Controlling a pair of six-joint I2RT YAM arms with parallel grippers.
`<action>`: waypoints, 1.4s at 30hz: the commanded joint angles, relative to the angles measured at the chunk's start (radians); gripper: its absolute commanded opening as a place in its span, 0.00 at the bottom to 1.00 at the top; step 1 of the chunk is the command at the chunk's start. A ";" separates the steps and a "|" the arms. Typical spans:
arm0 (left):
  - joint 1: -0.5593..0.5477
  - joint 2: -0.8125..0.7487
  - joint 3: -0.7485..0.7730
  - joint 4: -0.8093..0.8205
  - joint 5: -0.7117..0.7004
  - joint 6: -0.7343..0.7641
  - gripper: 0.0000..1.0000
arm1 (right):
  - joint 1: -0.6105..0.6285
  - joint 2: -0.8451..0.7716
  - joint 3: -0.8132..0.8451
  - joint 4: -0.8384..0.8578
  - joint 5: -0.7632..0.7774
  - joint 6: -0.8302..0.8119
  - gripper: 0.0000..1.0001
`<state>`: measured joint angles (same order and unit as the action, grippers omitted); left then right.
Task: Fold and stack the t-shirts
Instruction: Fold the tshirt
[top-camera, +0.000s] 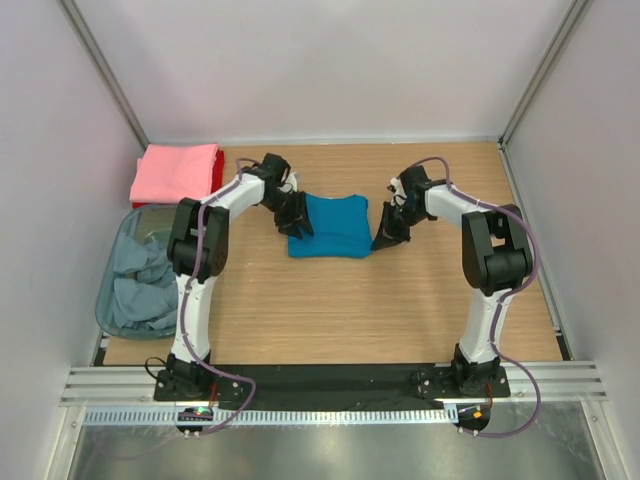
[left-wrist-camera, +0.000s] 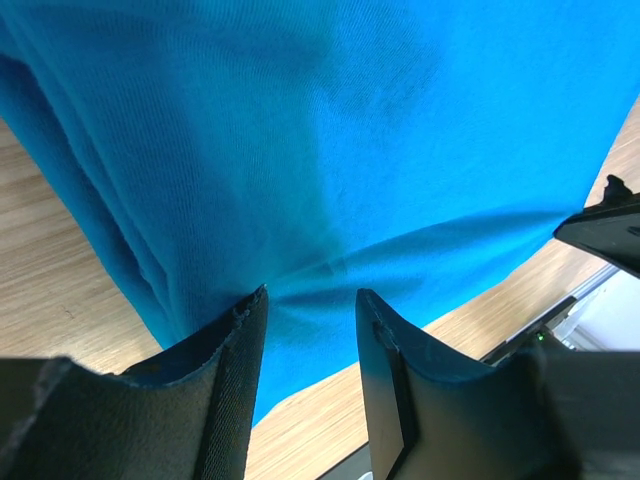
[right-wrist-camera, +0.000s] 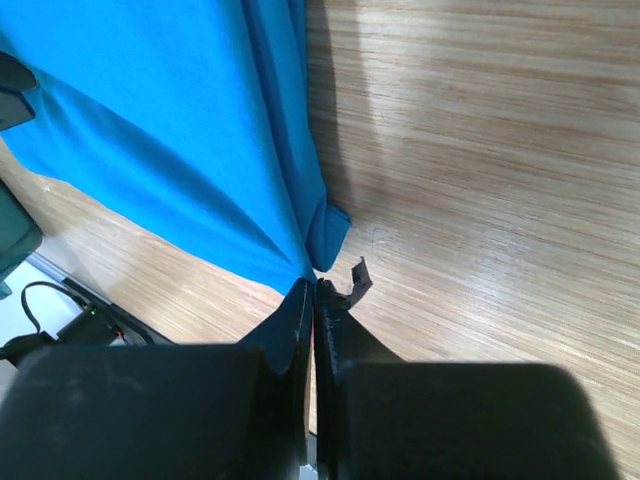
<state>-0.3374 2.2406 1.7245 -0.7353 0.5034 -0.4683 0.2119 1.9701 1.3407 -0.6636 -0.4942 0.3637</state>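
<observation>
A folded teal t-shirt (top-camera: 328, 226) lies flat at the middle of the wooden table. My left gripper (top-camera: 298, 225) is at its left edge. In the left wrist view that gripper (left-wrist-camera: 312, 295) stands open, its tips resting on the teal t-shirt (left-wrist-camera: 320, 130), with cloth and bare wood showing in the gap. My right gripper (top-camera: 383, 238) is at the shirt's right edge. Its jaws (right-wrist-camera: 315, 285) are shut on a corner of the teal t-shirt (right-wrist-camera: 150, 120), and the cloth draws to a point there. A folded pink t-shirt (top-camera: 175, 170) lies on a red one (top-camera: 218, 165) at the far left.
A translucent grey-blue bin (top-camera: 108, 300) stands at the left edge and holds crumpled pale grey-blue t-shirts (top-camera: 140, 275). White walls close the table on three sides. Bare wood (top-camera: 340, 310) stretches between the teal shirt and the arm bases.
</observation>
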 joint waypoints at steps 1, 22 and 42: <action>0.040 0.031 0.030 0.001 -0.125 0.053 0.44 | -0.016 -0.043 0.028 -0.044 0.036 -0.013 0.10; 0.052 0.050 0.230 0.121 -0.042 -0.061 0.46 | 0.121 0.071 0.167 0.199 -0.165 0.208 0.26; 0.109 0.163 0.394 0.298 -0.033 -0.170 0.50 | 0.035 0.015 0.069 0.369 -0.153 0.202 0.37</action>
<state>-0.2337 2.4588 2.1147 -0.5102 0.4782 -0.6197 0.2848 2.0403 1.3701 -0.3737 -0.6884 0.5209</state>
